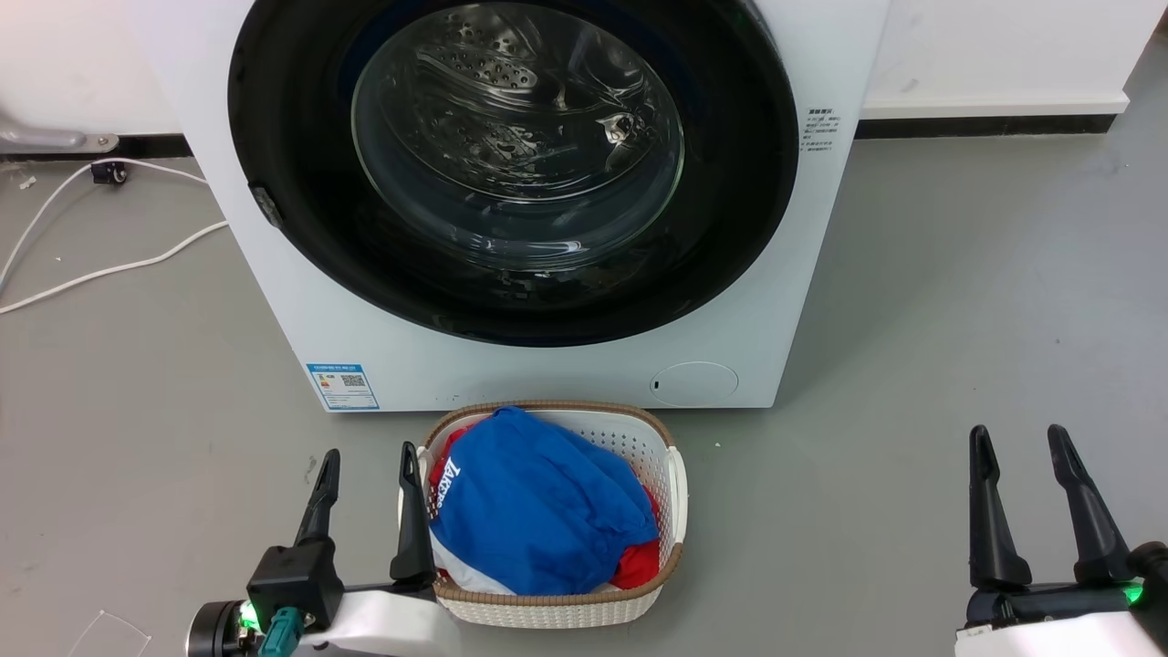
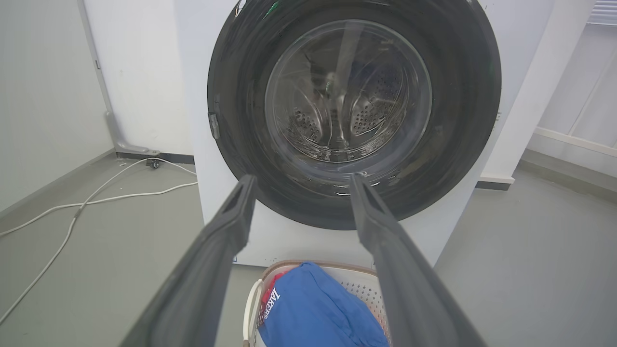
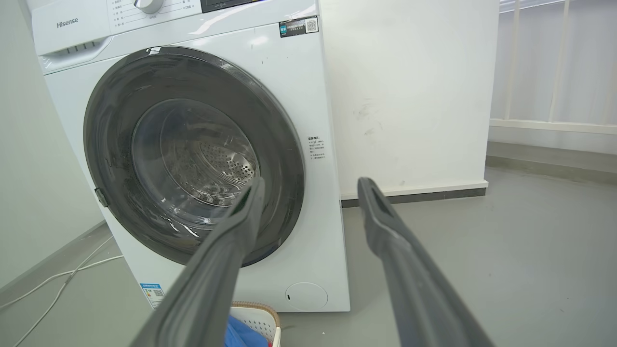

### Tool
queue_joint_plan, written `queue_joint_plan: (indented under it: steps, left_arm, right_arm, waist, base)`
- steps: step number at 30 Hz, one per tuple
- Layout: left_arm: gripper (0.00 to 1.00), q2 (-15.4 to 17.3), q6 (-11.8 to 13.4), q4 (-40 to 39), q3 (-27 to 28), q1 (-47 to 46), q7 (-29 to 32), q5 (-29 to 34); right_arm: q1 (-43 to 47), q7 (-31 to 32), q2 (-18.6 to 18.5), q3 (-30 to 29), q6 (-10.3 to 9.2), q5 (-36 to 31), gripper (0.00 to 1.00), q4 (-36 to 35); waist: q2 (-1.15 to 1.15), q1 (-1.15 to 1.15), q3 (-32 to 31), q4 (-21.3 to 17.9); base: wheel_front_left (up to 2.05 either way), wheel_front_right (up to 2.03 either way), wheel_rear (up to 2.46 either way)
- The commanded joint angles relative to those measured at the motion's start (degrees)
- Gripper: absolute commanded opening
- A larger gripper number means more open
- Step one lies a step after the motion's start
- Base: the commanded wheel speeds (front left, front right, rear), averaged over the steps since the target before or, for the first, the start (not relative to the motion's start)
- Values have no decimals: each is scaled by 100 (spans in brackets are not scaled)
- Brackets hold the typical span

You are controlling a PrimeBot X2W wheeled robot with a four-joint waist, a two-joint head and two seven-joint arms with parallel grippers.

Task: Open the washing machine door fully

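Black washing machine door [image 1: 516,155] shut | left end effector [image 1: 370,452], right end effector [image 1: 1017,431] agape, empty | right wrist: dial [image 3: 148,4]

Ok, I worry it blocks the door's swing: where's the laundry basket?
In the head view the laundry basket sits on the floor directly before the washing machine, beside the left gripper.

We see the washer [image 3: 301,96] with its round black door [image 3: 193,154] lying flush against the white front. Our right gripper [image 3: 312,185] hangs before it, fingers spread, touching nothing. A basket [image 3: 258,320] holding blue cloth [image 3: 241,337] stands at its foot.
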Motion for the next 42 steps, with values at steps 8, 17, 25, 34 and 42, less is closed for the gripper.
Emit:
queue_joint_plan:
  steps: [8, 17, 25, 34, 42]
  left_arm:
    - [100, -38, -13, 2, 43, 83, -121, 347]
    - [100, -56, -11, 12, 72, 111, -199, 540]
    - [100, -59, 31, 34, 69, 128, -187, 384]
    - [100, -60, 80, 47, 80, 126, -187, 419]
    - [100, -59, 85, 51, 101, 135, -187, 408]
  right_arm:
    - [107, -125, -4, 17, 13, -403, 100, -87]
    - [176, -187, -4, 26, 8, -546, 100, -104]
    - [180, -187, -4, 12, 8, -352, 100, -24]
    - [168, -187, -3, 31, 7, -350, 100, 45]
    - [164, -187, -3, 53, 8, -298, 24, 104]
  waist:
    - [0, 0, -8, 11]
    - [0, 0, -3, 26]
    - [0, 0, -10, 36]
    - [0, 0, 3, 31]
    - [0, 0, 1, 24]
  base:
    - [0, 0, 0]
    - [0, 0, 0]
    - [0, 0, 0]
    - [0, 0, 0]
    - [0, 0, 0]
